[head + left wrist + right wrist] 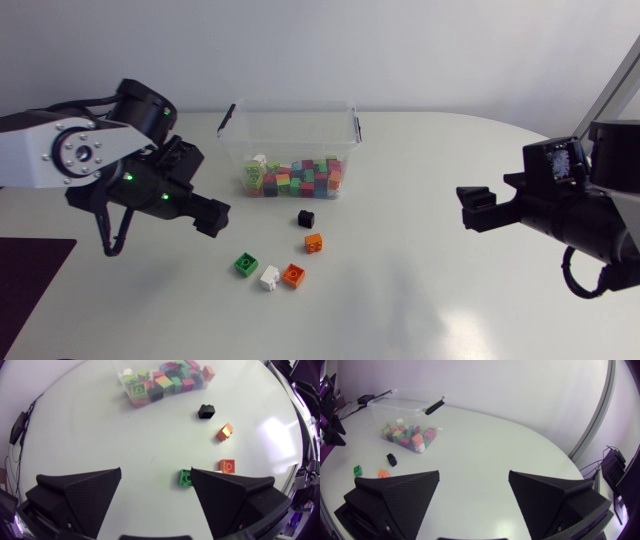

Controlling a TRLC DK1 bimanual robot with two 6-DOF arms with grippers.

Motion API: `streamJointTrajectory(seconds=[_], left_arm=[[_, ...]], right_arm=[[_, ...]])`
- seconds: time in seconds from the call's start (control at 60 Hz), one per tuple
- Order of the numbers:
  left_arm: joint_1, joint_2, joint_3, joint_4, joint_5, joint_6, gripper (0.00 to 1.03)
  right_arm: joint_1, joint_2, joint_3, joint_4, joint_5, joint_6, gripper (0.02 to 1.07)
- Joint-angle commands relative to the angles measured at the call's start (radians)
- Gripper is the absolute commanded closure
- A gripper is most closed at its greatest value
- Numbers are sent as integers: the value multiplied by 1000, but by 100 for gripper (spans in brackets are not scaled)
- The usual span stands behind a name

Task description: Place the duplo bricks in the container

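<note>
Head view: the clear container (pixel 288 125) stands at the far middle of the white tabletop (pixel 420 300), a black clip on each end. It is partly filled with a heap of bricks (pixel 295 178) in green, red, orange, pink, black and white. Five loose bricks lie in front of it. The black brick (pixel 306 217) is nearest the container, and the orange brick (pixel 314 242) is just beyond it. The green brick (pixel 245 263), white brick (pixel 269 278) and other orange brick (pixel 293 275) lie in a close row. My left end effector (pixel 210 215) hangs to the left of them, and my right end effector (pixel 475 208) is well off to the right.

Left wrist view: my left end effector (pixel 156 477) has its fingers wide apart with nothing between them. The green brick (pixel 186 478) lies hollow side up, just beside one fingertip. The other orange brick (pixel 227 465) lies next to it, and the orange brick (pixel 224 432) lies tilted farther ahead. The black brick (pixel 206 410) sits just short of the container.

Right wrist view: my right end effector (pixel 474 474) is also spread and empty over bare tabletop. The container (pixel 405 407) and the black brick (pixel 392 459) are far ahead.
</note>
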Motion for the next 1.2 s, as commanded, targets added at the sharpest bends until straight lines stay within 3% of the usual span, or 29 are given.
streamJointTrajectory(seconds=[0.0, 0.1, 0.233, 0.4, 0.683, 0.833, 1.0, 1.183], left_arm=[[-23, 85, 48, -35, -3, 23, 8], [-39, 168, 88, -66, -1, 30, 7], [-50, 243, 132, -100, 10, 27, 8], [-96, 320, 154, -109, 17, 30, 10], [-131, 386, 166, -120, 17, 33, 12], [-127, 415, 169, -118, 17, 45, 21], [-125, 444, 161, -104, 19, 53, 32], [-107, 466, 160, -80, 63, 54, 53]], right_arm=[[11, 77, 66, -72, 13, 42, 7], [38, 164, 139, -178, 13, 42, 7], [97, 226, 189, -224, 11, 42, 7], [153, 367, 332, -396, 8, 41, 7], [215, 487, 353, -339, -24, 41, 7], [218, 499, 361, -319, -136, 36, 7], [239, 543, 384, -322, -139, 38, 7], [279, 583, 387, -315, -134, 30, 7]])
